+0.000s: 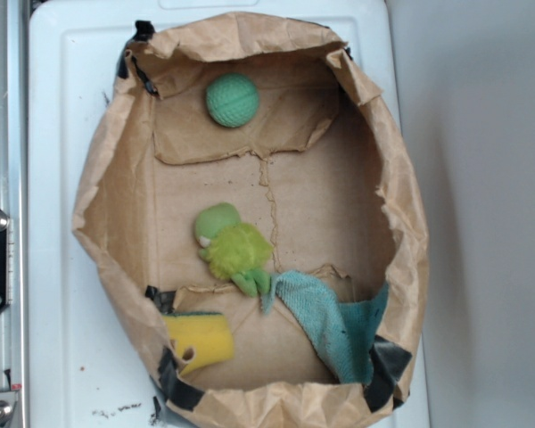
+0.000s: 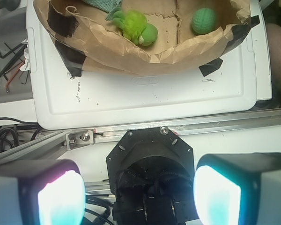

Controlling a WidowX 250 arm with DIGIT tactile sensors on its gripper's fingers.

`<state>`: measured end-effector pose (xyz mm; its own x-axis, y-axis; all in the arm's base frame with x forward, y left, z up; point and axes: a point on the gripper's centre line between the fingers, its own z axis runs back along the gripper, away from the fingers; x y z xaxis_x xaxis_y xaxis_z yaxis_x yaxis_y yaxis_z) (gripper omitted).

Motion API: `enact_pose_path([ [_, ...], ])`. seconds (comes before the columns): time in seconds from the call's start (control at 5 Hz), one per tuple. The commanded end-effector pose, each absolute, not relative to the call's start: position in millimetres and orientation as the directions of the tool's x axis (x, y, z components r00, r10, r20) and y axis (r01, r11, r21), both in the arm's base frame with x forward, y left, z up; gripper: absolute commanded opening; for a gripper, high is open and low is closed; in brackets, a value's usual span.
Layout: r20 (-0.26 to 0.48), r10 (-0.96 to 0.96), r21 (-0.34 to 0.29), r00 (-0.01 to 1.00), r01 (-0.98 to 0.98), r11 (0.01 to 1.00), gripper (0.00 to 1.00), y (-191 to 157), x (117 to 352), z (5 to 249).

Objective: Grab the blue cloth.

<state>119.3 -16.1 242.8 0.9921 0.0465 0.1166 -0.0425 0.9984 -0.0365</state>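
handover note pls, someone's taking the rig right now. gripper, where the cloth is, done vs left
Gripper: open, empty, pulled back over the robot base, outside the paper bin.
Blue cloth: in the bin's corner, draped partly up the wall, one tip beside the green plush toy.
Also in the bin: yellow sponge, green ball.
Done: nothing, cloth untouched.
Left: approach the cloth, close on it, lift.

Terry blue cloth (image 1: 334, 325), fuzzy green plush toy (image 1: 234, 250), crinkled matt paper bag (image 1: 107, 178).
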Motion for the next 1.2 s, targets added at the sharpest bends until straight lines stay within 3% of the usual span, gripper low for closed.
enact_pose_path([
  [0.0,0.117,0.046,-0.037,0.992,-0.042,0.998,1.0,-16.1,119.3,242.8],
  [0.4,0.233,0.114,-0.066,0.966,-0.101,0.993,1.0,-5.4,208.4,215.9],
  [0.8,0.355,0.055,-0.067,0.933,-0.033,0.997,1.0,16.5,248.9,181.3],
  [1.0,0.381,-0.014,-0.085,0.925,0.05,0.995,1.0,8.6,266.2,166.0],
])
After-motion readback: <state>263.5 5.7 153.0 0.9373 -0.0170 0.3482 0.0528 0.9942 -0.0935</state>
